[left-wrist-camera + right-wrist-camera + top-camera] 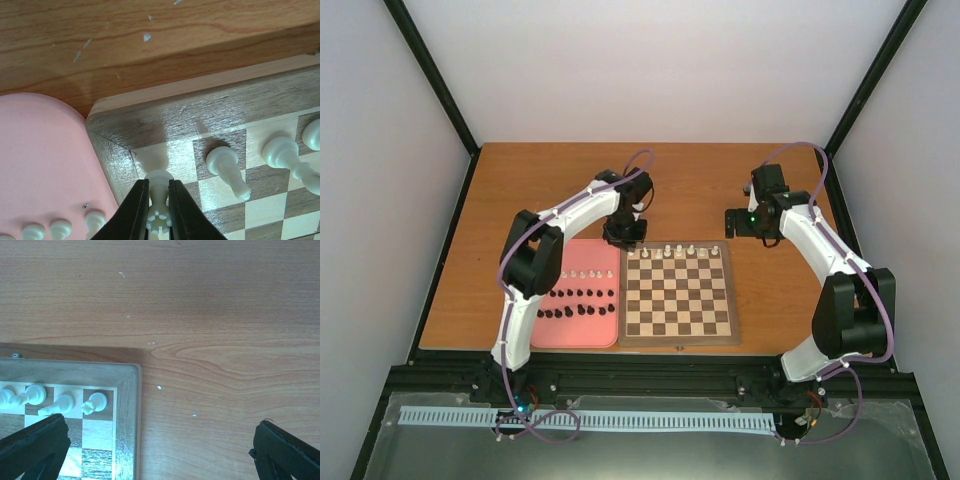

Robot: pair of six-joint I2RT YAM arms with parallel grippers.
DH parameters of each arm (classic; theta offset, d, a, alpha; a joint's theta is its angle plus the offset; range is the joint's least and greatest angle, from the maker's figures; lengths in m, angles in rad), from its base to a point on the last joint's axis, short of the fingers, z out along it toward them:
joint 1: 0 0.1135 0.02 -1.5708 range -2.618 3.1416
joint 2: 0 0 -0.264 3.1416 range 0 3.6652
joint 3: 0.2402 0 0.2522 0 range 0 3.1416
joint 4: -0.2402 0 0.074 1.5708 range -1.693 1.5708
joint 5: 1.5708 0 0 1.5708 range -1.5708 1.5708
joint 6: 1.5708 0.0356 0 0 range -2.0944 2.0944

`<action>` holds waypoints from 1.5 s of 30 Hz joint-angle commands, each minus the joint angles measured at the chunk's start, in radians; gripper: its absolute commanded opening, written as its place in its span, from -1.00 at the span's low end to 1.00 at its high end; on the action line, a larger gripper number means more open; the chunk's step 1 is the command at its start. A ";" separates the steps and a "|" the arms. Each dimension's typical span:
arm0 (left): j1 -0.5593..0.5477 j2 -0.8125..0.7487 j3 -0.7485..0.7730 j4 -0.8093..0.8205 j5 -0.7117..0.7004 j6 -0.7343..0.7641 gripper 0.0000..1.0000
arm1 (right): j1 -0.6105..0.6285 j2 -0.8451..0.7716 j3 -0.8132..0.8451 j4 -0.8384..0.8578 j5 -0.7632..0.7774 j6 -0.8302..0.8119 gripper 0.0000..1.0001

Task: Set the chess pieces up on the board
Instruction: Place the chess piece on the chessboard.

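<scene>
**Left tool** (158, 212): fingers pressed in on the stem of a white rook (159, 181), pinching it. The rook is upright over the far-left corner square of the board (200, 107). Whether its base touches the square cannot be told.

**Board, far row:** white pieces (680, 250) stand along it, the nearest one on the square just right of the rook. The other rows hold nothing.

**Pink tray** (585, 332): just beside the board's left edge. It carries a short line of white figures at its far side and two rows of black pieces (578, 311) nearer.

**Right tool** (160, 455): fingers spread wide, holding nothing. It hangs over the wooden worktop (210, 315), just right of the board's far-right corner, where a white figure occupies the corner square.
</scene>
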 commanded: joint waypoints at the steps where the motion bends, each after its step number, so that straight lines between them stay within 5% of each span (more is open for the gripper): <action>1: -0.015 0.023 0.032 -0.005 0.020 -0.008 -0.92 | -0.009 -0.025 -0.016 -0.002 0.005 -0.001 1.00; 39: 0.009 -0.023 0.128 -0.064 -0.100 0.010 -0.13 | -0.009 -0.031 -0.016 -0.007 -0.003 -0.008 1.00; 45: 0.063 -0.153 -0.010 -0.063 -0.151 0.021 -0.11 | -0.009 -0.033 -0.014 -0.008 -0.005 -0.010 1.00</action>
